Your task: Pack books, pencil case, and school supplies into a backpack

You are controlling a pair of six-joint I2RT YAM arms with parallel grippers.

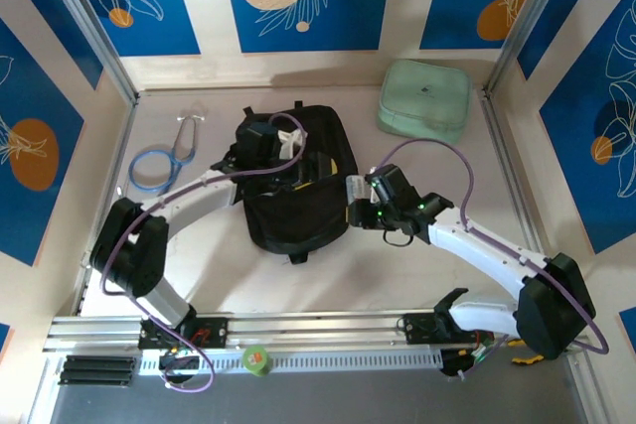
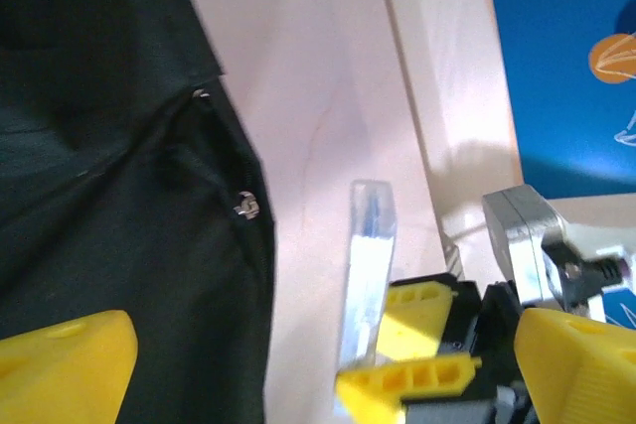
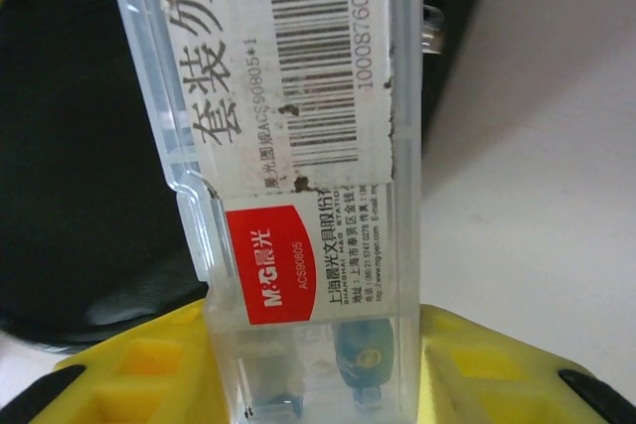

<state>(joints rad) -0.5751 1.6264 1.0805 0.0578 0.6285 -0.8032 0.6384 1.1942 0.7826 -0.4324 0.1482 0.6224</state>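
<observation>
Pencil case (image 3: 298, 196) nearest, pinched at one end by the right end effector (image 3: 316, 369), just beside the backpack (image 1: 288, 217). Left end effector (image 2: 318, 374) spread wide, empty, close by. Risk: the case pivots in that end-grip or snags on fabric and drops onto the counter (image 1: 199, 265).

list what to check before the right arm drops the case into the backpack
1. Right gripper shut on case: ok.
2. Left gripper open, holding nothing: ok.
3. Case over the backpack opening: not ok, it is at the backpack's edge, over the table.
4. Opening wide enough: cannot tell.
5. Books inside: cannot tell.
</observation>
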